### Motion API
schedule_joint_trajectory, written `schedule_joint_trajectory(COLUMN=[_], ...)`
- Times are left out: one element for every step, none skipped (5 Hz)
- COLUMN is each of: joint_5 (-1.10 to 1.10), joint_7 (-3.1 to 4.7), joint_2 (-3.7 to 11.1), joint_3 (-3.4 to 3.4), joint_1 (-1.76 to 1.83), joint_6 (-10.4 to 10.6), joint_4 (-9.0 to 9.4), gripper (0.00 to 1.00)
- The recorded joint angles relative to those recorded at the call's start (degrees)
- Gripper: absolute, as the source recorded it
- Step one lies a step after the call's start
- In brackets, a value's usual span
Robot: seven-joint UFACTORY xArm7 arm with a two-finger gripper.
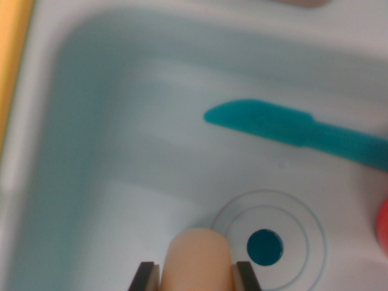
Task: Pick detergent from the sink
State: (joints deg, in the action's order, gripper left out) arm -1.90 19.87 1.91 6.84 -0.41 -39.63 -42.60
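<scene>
A pale peach, round-topped detergent bottle (pixel 199 257) fills the bottom centre of the wrist view. It sits between the two dark fingers of my gripper (pixel 197 280). Both fingertips (pixel 145 276) press against its sides, so the gripper is shut on it. The bottle's lower part is cut off by the frame edge. Below it lies the white floor of the sink (pixel 151 151), blurred.
A teal plastic knife (pixel 291 128) lies on the sink floor at the upper right. The round drain (pixel 265 247) is just right of the bottle. A red object (pixel 382 225) pokes in at the right edge. The sink wall (pixel 36 151) rises on the left.
</scene>
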Motion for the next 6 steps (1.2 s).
schedule_joint_trajectory(joint_5=[0.03, 0.03, 0.08, 0.08, 0.15, 0.15], joint_7=[-0.03, -0.03, -0.09, -0.09, -0.16, -0.16], joint_2=[-0.2, -0.2, -0.49, -0.49, -0.91, -0.91], joint_3=[-0.01, -0.01, -0.02, -0.02, -0.03, -0.03], joint_1=[0.0, 0.0, 0.01, 0.01, 0.02, 0.02], joint_6=[-0.7, -0.7, -1.7, -1.7, -3.1, -3.1], joint_4=[-0.48, -0.48, -1.18, -1.18, -2.18, -2.18], gripper=[1.0, 1.0, 1.0, 1.0, 1.0, 1.0])
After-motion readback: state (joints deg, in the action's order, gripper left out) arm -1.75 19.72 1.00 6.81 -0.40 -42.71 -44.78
